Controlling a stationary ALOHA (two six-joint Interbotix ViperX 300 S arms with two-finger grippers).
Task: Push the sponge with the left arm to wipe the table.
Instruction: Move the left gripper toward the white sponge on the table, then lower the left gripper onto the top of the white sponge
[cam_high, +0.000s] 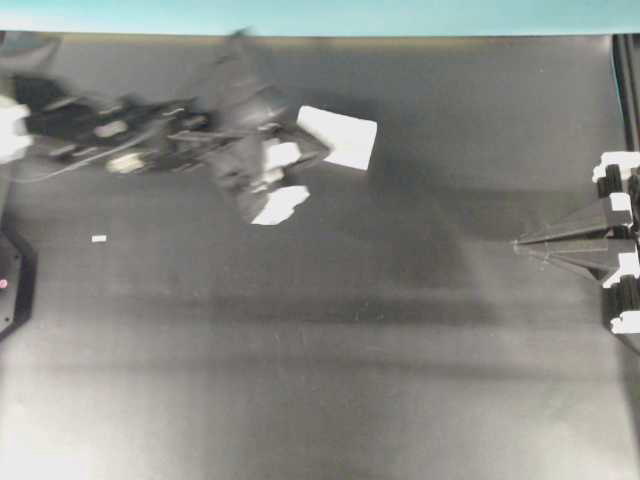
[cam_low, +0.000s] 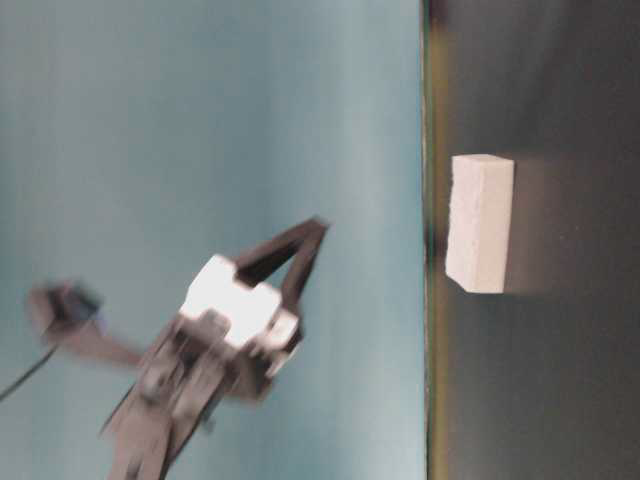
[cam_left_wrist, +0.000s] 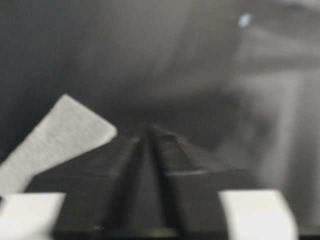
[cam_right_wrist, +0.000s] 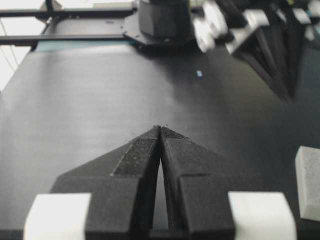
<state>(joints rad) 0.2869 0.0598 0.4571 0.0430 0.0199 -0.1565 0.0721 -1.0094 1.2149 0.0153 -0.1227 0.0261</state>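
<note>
black table (cam_high: 330, 350), sponge (cam_high: 338, 137) flat, long axis slanted, beside pinched-shut left gripper (cam_high: 322, 150)

One white rectangular foam sponge (cam_high: 338, 137) lies on the one matte black table (cam_high: 320, 360), just beside the tip of the left claw.

Two black jointed robot arms are in view, each ending in one pointed black gripper: the left gripper (cam_high: 318, 150), blurred, and the right gripper (cam_high: 520, 244), well apart from the sponge, its jaws pressed together.

One tiny white scrap (cam_high: 99, 238) sits on the table, behind the left claw and off to its side.

One teal strip (cam_high: 320, 15) runs along the table's far edge.
</note>
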